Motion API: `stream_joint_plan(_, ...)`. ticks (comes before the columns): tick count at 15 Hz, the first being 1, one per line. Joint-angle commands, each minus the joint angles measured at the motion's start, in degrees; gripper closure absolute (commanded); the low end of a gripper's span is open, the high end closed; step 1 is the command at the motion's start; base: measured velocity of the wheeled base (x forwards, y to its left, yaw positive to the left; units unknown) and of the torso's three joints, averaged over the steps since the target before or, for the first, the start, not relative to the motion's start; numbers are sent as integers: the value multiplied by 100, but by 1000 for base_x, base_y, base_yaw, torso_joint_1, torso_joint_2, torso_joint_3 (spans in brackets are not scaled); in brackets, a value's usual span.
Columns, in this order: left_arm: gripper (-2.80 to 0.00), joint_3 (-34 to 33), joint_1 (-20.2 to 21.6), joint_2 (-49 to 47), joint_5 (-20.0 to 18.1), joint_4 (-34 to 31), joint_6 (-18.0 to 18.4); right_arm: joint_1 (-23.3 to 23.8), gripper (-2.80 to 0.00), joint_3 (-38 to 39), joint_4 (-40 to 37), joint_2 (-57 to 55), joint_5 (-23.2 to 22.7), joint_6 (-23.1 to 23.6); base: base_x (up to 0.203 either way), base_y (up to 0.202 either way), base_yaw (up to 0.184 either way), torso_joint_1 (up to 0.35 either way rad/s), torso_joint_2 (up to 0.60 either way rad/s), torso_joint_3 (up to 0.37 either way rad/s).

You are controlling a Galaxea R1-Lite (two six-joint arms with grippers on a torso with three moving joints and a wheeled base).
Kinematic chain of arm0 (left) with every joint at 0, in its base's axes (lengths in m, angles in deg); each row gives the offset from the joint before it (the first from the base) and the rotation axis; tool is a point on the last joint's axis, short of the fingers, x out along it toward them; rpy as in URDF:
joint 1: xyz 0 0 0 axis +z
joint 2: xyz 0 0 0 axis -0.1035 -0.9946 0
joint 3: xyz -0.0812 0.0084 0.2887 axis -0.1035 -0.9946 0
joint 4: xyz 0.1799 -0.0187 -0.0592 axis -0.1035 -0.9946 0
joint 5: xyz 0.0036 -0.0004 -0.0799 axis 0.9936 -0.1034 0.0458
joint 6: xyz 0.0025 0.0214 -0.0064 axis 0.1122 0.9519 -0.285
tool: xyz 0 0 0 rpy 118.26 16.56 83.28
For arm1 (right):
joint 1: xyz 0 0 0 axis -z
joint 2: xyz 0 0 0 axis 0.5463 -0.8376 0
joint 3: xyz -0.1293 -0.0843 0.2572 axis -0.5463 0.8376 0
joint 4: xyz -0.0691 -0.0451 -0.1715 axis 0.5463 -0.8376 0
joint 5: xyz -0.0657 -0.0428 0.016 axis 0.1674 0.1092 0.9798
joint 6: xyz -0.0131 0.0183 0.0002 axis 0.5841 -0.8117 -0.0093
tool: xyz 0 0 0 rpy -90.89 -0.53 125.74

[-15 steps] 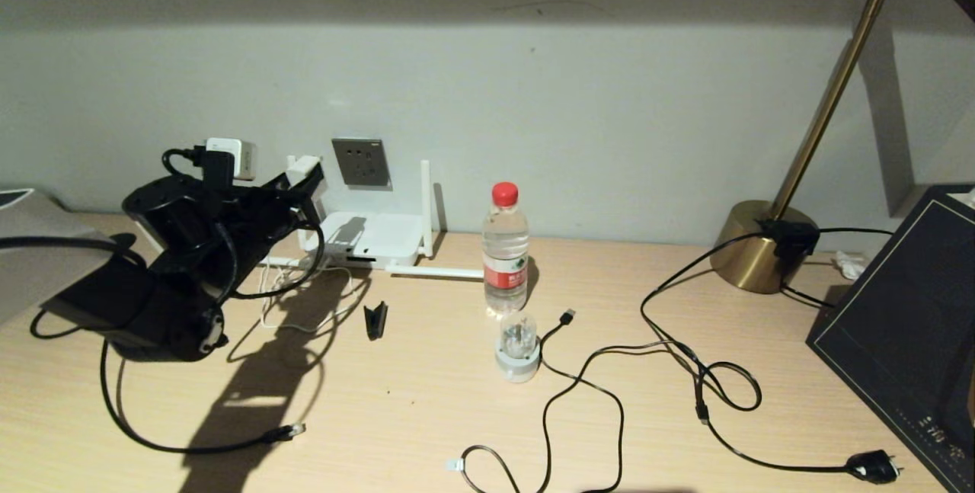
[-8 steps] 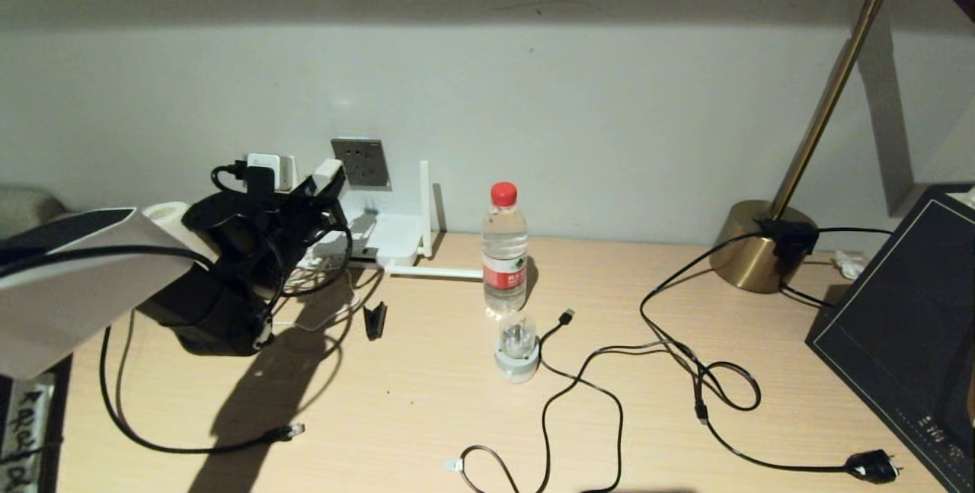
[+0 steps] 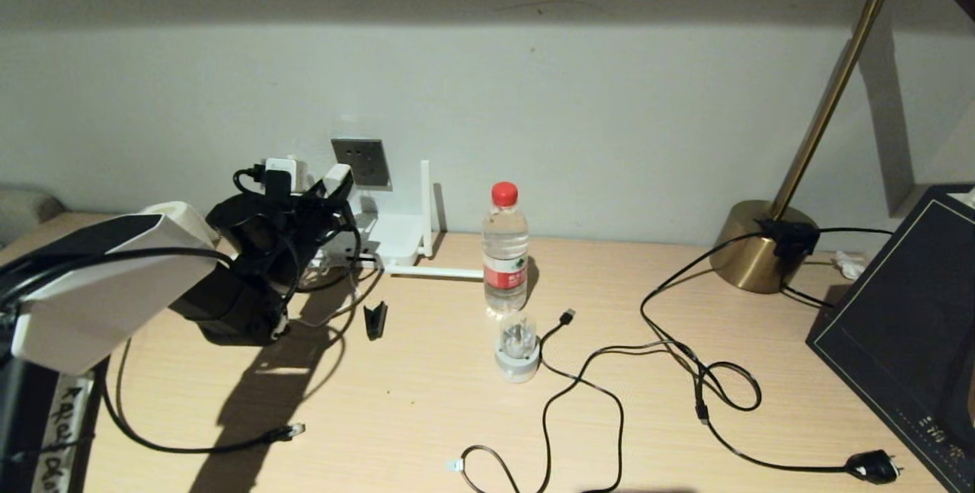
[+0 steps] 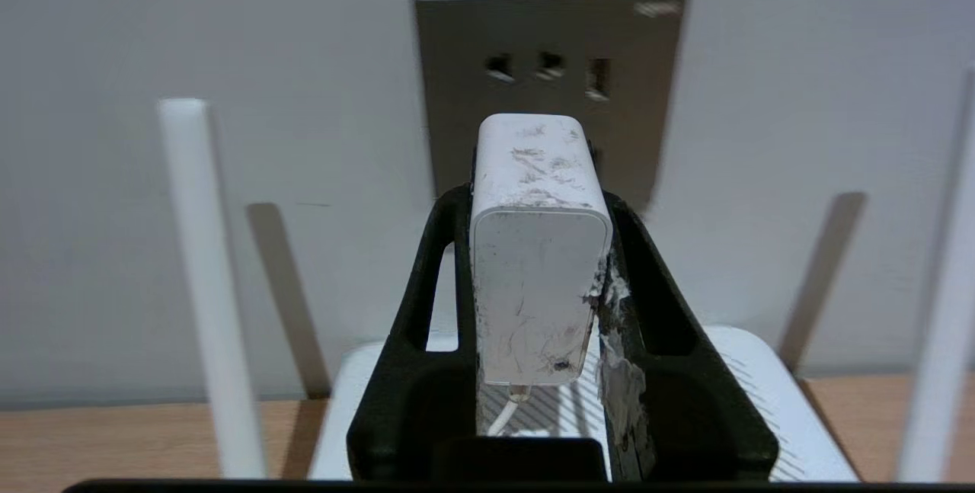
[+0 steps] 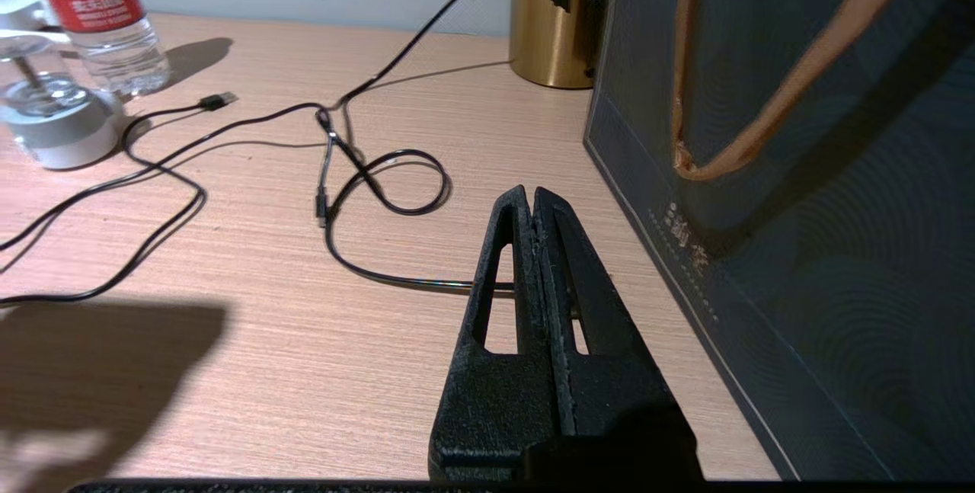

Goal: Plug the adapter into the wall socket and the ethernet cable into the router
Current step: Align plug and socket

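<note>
My left gripper (image 3: 335, 187) is shut on the adapter (image 3: 338, 175), a scuffed white box (image 4: 537, 249) with its thin white cord hanging below. It is held in the air just short of the grey wall socket (image 3: 361, 162), slightly left of it. In the left wrist view the socket plate (image 4: 548, 59) stands straight ahead. The white router (image 3: 397, 236) lies under the socket with some antennas (image 4: 199, 280) upright and one laid flat. The ethernet cable (image 3: 175, 447) lies on the desk front left, its clear plug (image 3: 290, 429) free. My right gripper (image 5: 531, 194) is shut and empty above the desk.
A water bottle (image 3: 505, 249) and a clear-domed gadget (image 3: 518, 347) stand mid-desk, a small black clip (image 3: 375, 320) to their left. Thin black cables (image 3: 609, 371) loop to the right, ending in a mains plug (image 3: 872, 467). A brass lamp base (image 3: 758, 248) and a dark bag (image 3: 906, 325) fill the right side.
The left arm has carried the adapter to the right and toward the wall, closer to the socket. Nothing else has moved.
</note>
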Motion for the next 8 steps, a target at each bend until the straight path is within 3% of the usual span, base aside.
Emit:
stream_joint_plan(1,0,238,-4,-115,1,1,-2,0,0,193,4,-9,-2,2,0,0,0,0,0,0)
stream_joint_plan(8,0,425,-16,-121,3,-208,-4,0,0,199,4,-9,-2,2,0,0,0,0,0,0)
